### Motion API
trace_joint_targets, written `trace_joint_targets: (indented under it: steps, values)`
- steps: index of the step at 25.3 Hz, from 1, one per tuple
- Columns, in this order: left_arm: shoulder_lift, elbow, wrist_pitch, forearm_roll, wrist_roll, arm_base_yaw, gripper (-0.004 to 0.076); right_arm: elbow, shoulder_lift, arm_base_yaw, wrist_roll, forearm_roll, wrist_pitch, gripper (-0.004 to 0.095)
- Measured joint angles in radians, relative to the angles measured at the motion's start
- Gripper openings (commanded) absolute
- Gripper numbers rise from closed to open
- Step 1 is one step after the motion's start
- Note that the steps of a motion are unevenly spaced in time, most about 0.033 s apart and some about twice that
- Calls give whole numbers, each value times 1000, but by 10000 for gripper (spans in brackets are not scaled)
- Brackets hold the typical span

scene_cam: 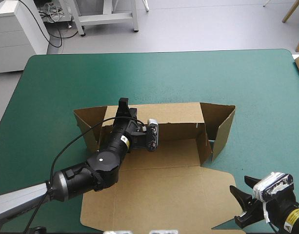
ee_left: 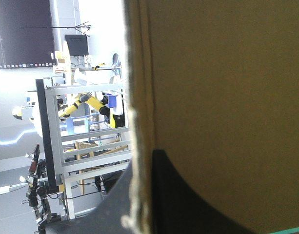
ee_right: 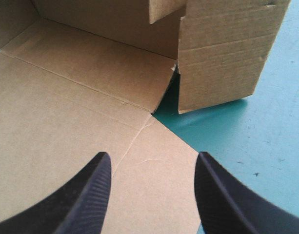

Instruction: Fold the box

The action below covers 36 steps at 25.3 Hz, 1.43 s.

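Box (scene_cam: 169, 161) brown, mid-table on teal-green cover (scene_cam: 56, 83). Far wall and both end walls raised, lid flat toward near edge. Left gripper (scene_cam: 124, 105) clamped on far wall's top edge, near its left end. Right gripper (scene_cam: 239, 207) fingers half apart, holding nothing, at lid's right corner.

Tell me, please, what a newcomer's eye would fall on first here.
The brown box lies mid-table, half raised: far and side walls stand, the near flap lies flat. The left hand is shut on the far wall's top edge; the right hand hovers open at the flap's near right corner.
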Motion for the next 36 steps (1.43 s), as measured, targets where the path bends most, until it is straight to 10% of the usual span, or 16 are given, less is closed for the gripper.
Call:
trace_joint_targets:
  steps: [11,27,36]
  values:
    - [0,0,40,0,2,-49,-8,-129,47,0,42,-45,-41,456]
    - [0,0,75,0,2,-60,-8,-1064,857,-4,101,-330,233,456]
    - [0,0,75,0,2,-60,-8,-1352,1166,-258,-97,-65,294,456]
